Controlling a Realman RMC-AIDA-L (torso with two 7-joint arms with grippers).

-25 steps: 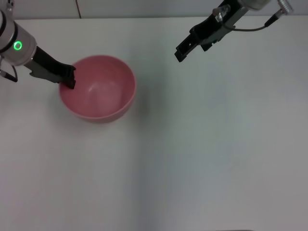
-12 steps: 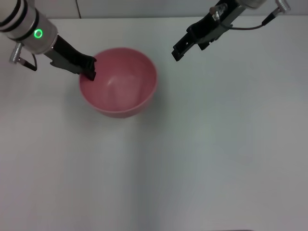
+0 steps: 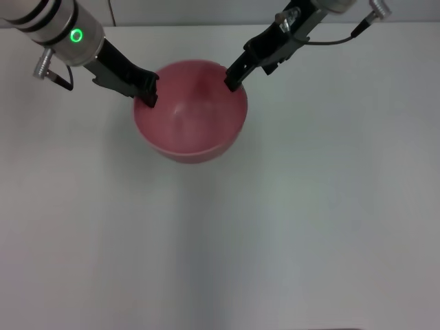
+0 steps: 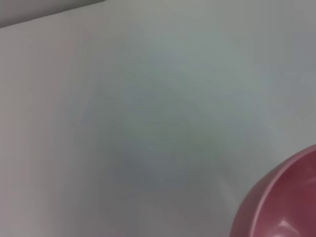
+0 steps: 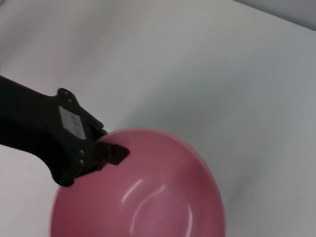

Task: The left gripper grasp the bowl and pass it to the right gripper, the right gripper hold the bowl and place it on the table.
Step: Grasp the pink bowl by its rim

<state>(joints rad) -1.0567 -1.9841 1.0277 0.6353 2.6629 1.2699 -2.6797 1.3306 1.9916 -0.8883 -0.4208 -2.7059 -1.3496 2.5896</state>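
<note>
Handover is the step in hand: the bowl (image 3: 190, 112) hangs between the two arms at the far middle of the table (image 3: 309, 227), pinched at its left rim by the left gripper (image 3: 147, 94), whose fingers are closed on the bowl's wall, one inside and one outside, as the right wrist view shows where the black claw (image 5: 106, 148) bites over the pink edge (image 5: 163, 136). That rim grip leaves the opposite side free, which is presumably why the bowl is carried this way: the right gripper (image 3: 232, 75) reaches down from the far right and its tip sits at the bowl's far right rim, touching it or just beside it. Its fingers are spread, not yet closed on the wall. The bowl looks level, mouth up and empty, and appears to be held above the table, not resting on it, though the head view alone cannot settle its height. The left wrist view shows only bare table and a slice of the bowl (image 4: 281, 202) at one corner. By my reading, the right gripper needs a firm hold on the rim before the left lets go, or the bowl could tip or drop.
</note>
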